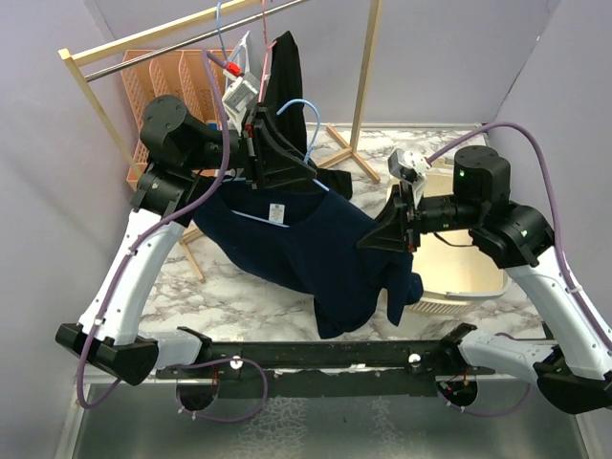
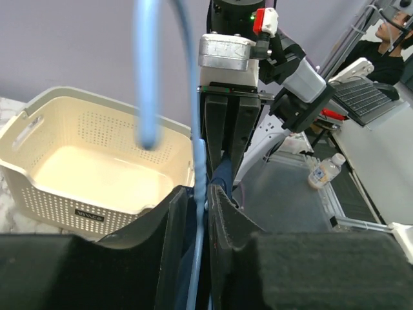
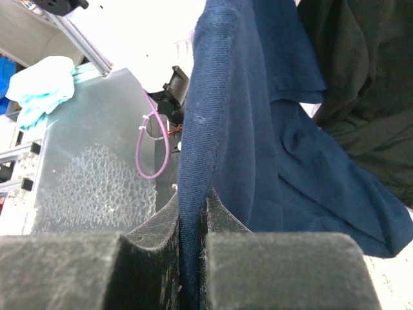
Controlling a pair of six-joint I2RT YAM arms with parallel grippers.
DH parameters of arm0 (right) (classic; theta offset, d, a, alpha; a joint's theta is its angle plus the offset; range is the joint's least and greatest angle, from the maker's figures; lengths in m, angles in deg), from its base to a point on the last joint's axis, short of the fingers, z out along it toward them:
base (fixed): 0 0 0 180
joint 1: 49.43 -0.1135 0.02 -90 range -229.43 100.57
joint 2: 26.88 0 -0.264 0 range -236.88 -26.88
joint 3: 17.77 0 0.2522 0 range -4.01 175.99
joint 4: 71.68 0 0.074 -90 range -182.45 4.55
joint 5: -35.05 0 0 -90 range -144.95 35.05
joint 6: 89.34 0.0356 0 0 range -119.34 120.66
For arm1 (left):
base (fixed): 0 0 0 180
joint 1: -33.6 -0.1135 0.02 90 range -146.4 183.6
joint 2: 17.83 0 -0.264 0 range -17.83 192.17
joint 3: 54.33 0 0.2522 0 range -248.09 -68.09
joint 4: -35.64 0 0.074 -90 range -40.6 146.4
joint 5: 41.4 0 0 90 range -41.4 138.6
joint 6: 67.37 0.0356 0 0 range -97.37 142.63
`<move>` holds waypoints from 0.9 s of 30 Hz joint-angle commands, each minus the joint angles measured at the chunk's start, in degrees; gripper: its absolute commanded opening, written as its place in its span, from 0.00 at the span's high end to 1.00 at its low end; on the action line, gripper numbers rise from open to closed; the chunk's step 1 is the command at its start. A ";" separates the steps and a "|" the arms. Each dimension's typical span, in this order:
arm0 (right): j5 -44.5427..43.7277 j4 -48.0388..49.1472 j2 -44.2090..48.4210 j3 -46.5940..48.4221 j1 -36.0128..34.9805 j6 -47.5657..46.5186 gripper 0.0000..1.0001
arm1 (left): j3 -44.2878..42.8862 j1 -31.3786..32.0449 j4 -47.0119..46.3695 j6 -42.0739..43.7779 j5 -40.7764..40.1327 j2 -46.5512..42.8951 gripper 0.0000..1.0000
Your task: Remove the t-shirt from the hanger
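At far left a wooden rack [image 1: 143, 48] stands over an orange crate [image 1: 158, 72]. Just right of them, the left end effector [image 1: 275, 163] [image 2: 201, 200] is raised above the marble worktop [image 1: 220, 287]. Its fingers are clamped on the thin wire of the light-blue hanger [image 1: 304, 107] [image 2: 200, 168], whose hook curves up above them. The navy t-shirt [image 1: 306, 249] [image 3: 258, 129] hangs below that grip, collar uppermost, and stretches down to the right, its lower edge sagging towards the worktop's near side. The right end effector [image 1: 387, 234] [image 3: 192, 213] is pinched closed on a fold of the t-shirt. Behind it, at right, a cream basket [image 1: 469, 277] [image 2: 97, 100] sits on the worktop.
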 commanded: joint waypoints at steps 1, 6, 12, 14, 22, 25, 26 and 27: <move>-3.15 3.75 -0.38 2.95 -0.28 -0.55 0.99 | -0.52 0.42 1.28 0.93 1.24 0.74 0.93; -6.43 3.89 0.65 0.66 -0.28 0.76 0.85 | -5.85 0.42 14.90 12.03 -4.28 -0.21 1.00; -8.30 5.67 7.15 -7.06 -0.28 3.11 0.41 | -8.57 0.36 22.73 17.15 -9.40 -3.90 1.00; -8.87 5.83 9.53 -9.46 -0.28 3.51 0.39 | -8.93 0.37 24.67 18.19 -10.78 -4.97 1.00; -12.74 3.30 13.79 -13.05 -0.28 4.70 0.78 | -10.91 0.39 28.12 21.04 -16.12 -7.82 1.00; -18.48 1.73 14.29 -12.19 -0.28 5.64 0.98 | -12.12 0.41 29.49 22.42 -18.57 -8.36 1.00; -20.86 1.22 14.36 -11.89 -0.28 5.86 0.99 | -12.63 0.39 30.21 22.95 -19.90 -8.51 1.00; -23.37 0.66 14.49 -11.62 -0.28 6.26 0.99 | -13.16 0.38 31.02 23.78 -21.38 -8.75 1.00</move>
